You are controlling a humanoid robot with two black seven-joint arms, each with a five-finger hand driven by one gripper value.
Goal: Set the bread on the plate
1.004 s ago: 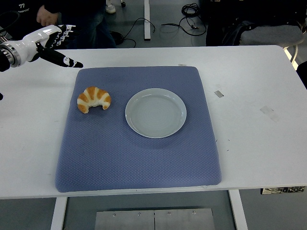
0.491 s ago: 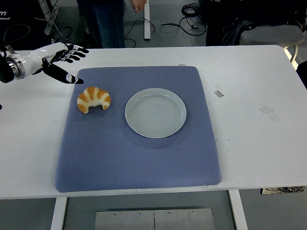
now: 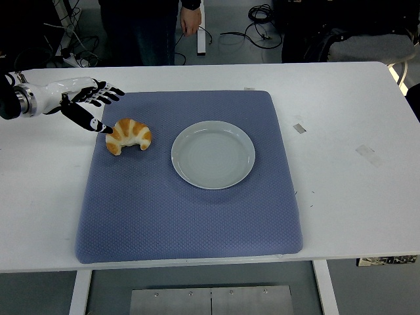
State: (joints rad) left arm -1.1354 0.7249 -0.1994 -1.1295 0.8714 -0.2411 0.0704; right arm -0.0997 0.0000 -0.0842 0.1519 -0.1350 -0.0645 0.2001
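Left hand [image 3: 88, 105] comes in from the left edge, fingers spread, thumb tip just at the croissant's left end; contact can't be confirmed. It holds nothing. Croissant [image 3: 128, 136] lies on the blue mat [image 3: 190, 216], left of the plate [image 3: 213, 154], near it but apart. Plate sits mid-mat with nothing on it. Mat rests on the white table [image 3: 354, 164]. A person [image 3: 157, 26] stands past the far edge. Right hand is out of view. Progress: 0 steps done by the look of it. Grasp, lift, carry right and release all remain.
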